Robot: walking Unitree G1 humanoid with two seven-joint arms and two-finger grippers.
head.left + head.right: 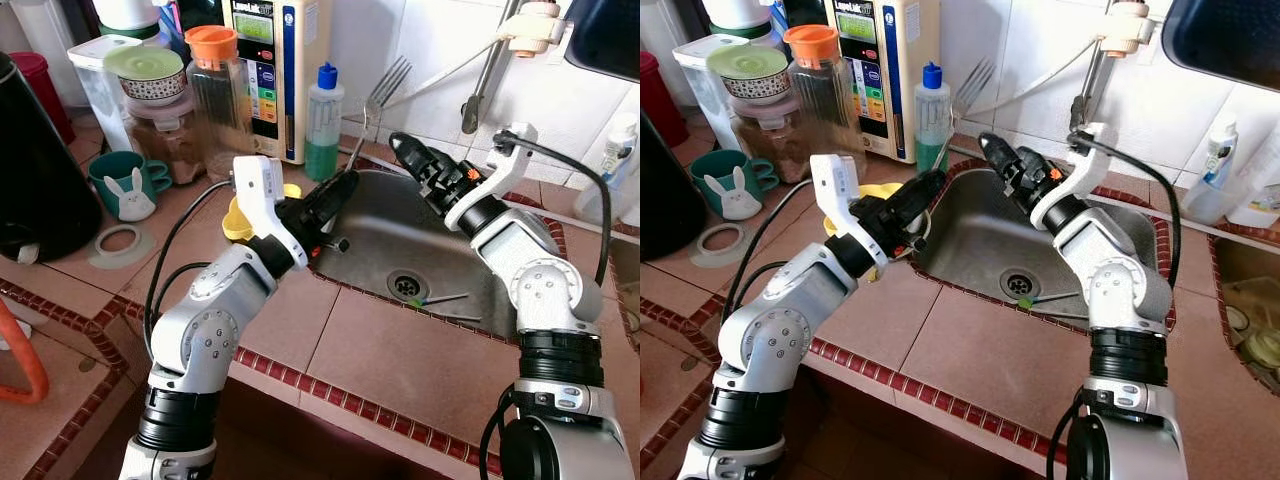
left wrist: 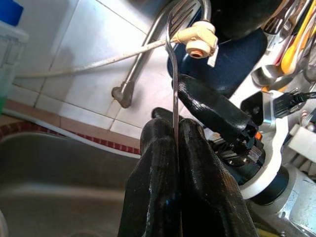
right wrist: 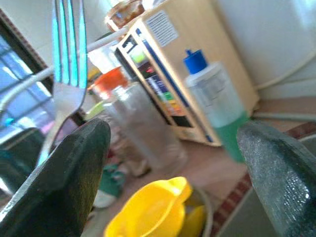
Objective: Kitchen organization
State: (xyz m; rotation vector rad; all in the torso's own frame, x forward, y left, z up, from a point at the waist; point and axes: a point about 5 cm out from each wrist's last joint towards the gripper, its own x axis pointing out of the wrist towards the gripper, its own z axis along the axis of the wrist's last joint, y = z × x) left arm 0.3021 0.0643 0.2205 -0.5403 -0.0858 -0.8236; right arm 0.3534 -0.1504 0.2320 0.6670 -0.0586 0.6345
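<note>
Terracotta-tiled surface [image 1: 380, 350] around steel sink [image 1: 400, 235]. Left pincer [image 1: 338, 190] clamps fork [image 1: 378, 100] upright by its handle; right pincer [image 1: 408, 150] spread wide beside it. Handover likely: right should close low on the handle before left releases.

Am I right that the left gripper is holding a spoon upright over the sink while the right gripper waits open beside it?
Not quite: the left gripper holds a fork, not a spoon; the left eye view shows its tines. It is upright over the sink, and the right gripper is open beside it.

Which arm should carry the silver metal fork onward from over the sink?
Right. The left gripper is already shut on the silver metal fork, holding it upright above the steel sink; the right gripper is open, beside it, to take it over.
</note>
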